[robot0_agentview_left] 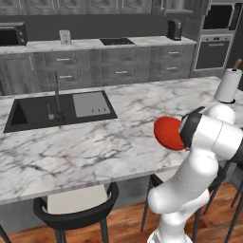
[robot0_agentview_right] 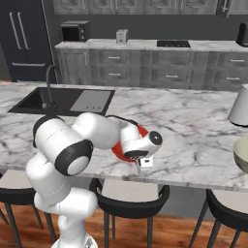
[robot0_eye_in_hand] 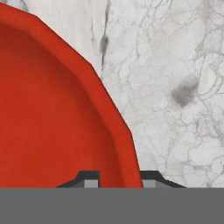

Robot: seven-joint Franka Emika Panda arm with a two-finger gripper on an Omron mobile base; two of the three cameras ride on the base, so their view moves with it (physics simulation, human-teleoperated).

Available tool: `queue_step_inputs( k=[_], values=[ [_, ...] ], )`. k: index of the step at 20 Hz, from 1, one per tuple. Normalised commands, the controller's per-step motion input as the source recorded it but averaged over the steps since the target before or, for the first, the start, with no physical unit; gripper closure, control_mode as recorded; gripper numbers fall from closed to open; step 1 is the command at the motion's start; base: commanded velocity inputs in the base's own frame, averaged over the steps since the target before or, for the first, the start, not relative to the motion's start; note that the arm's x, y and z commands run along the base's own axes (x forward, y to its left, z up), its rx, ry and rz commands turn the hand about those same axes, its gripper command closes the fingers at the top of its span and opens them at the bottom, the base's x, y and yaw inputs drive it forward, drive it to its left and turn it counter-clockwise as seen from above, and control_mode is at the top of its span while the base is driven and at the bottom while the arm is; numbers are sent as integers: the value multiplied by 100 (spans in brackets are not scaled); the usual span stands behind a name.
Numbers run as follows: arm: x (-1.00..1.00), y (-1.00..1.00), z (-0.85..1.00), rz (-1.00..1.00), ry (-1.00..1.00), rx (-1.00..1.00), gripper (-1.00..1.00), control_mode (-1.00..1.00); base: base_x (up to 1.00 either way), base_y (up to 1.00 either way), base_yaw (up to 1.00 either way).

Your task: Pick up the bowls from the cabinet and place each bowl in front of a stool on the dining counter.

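The glossy red bowl [robot0_agentview_left: 167,133] hangs tilted over the marble near the front edge of the dining counter [robot0_agentview_left: 85,152], just ahead of my forearm. My gripper [robot0_eye_in_hand: 117,181] is shut on the red bowl [robot0_eye_in_hand: 52,109], one fingertip [robot0_eye_in_hand: 89,180] inside the rim and the other outside. In the right base view the gripper [robot0_agentview_right: 144,162] points down with the red bowl [robot0_agentview_right: 121,152] behind it. I cannot tell whether the bowl touches the marble. The cream bowl [robot0_agentview_right: 240,155] sits on the counter at the far right. A stool [robot0_agentview_right: 130,193] stands in front of the red bowl.
A black sink [robot0_agentview_left: 28,114] with its tap [robot0_agentview_left: 57,97] is set into the counter at the left. A paper towel roll [robot0_agentview_left: 228,85] stands at the right end. More stools [robot0_agentview_left: 78,209] [robot0_agentview_right: 227,213] line the near side. The back worktop holds a microwave [robot0_agentview_right: 75,31].
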Motion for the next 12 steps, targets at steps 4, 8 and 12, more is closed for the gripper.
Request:
queue_step_inputs(
  k=[4, 8, 12],
  values=[
    [0, 0, 0, 0, 0, 0, 100, -100, 0, 0, 0],
    [0, 0, 0, 0, 0, 0, 100, -100, 0, 0, 0],
    [0, 0, 0, 0, 0, 0, 100, -100, 0, 0, 0]
  ],
)
